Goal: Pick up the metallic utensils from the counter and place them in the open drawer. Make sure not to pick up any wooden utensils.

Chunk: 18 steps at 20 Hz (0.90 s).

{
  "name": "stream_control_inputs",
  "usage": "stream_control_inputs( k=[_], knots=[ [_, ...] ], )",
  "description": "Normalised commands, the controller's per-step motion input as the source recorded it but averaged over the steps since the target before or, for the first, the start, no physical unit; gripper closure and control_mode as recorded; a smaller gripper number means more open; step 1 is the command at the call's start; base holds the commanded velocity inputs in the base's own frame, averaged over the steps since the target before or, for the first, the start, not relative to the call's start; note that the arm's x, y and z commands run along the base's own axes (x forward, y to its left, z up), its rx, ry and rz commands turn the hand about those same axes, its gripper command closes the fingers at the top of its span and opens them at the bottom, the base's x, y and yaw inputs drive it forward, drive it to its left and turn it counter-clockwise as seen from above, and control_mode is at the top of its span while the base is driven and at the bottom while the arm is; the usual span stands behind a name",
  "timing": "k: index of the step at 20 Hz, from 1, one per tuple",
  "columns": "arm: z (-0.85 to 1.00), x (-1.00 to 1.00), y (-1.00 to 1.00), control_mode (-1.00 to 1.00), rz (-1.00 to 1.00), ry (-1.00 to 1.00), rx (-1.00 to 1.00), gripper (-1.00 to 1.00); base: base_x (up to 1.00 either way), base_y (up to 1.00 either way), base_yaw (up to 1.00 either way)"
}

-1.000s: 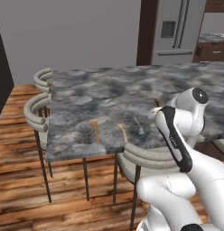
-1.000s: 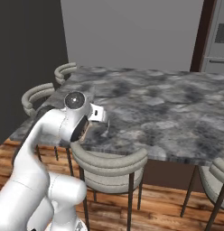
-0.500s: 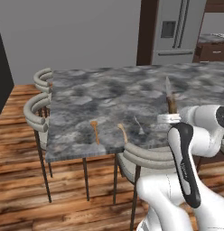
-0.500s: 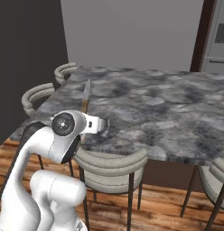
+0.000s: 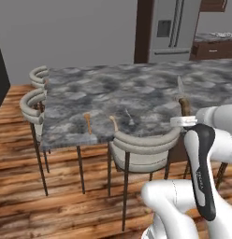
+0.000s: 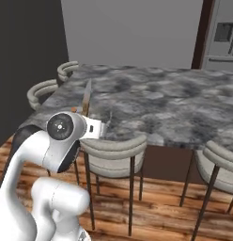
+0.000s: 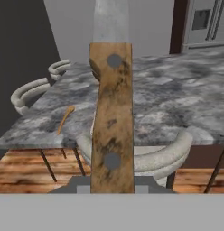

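Note:
My gripper (image 5: 185, 117) is shut on the knife (image 5: 182, 97), which stands upright over the marbled counter (image 5: 113, 88). The silvery blade points up and the brown handle (image 7: 111, 117) runs up the middle of the hand view. From the right, the knife (image 6: 86, 100) rises above the wrist. The slim silver spoon (image 5: 128, 116) lies near the counter's front edge, left of the gripper. Further left are the pale tan wooden spoon (image 5: 113, 123) and the orange-brown wooden spoon (image 5: 88, 123). The drawer is out of view.
A grey curved-back chair (image 5: 143, 144) stands tucked under the counter's front edge right below the spoons. Two more chairs (image 5: 33, 105) stand at the counter's left end and another chair (image 6: 219, 160) to the right. A steel fridge (image 5: 174, 28) stands behind.
The arm has folded back from the counter and raised the knife upright in its grip. The whole picture has shifted slightly left, so the base has moved.

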Motion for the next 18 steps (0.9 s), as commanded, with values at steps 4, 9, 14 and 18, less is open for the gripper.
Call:
stream_control_inputs(
  k=[4, 9, 14, 18],
  knots=[
    [0.00, 0.00, 0.00, 1.00, 0.00, 0.00, 0.00, 1.00, -1.00, -0.79, -0.08],
    [0.00, 0.00, 0.00, 1.00, 0.00, 0.00, 0.00, 1.00, -0.61, -0.80, -0.41],
    [0.00, 0.00, 0.00, 1.00, 0.00, 0.00, 0.00, 1.00, -0.03, -0.44, -0.82],
    [0.00, 0.00, 0.00, 1.00, 0.00, 0.00, 0.00, 1.00, 0.00, -0.46, -0.84]
  ],
)
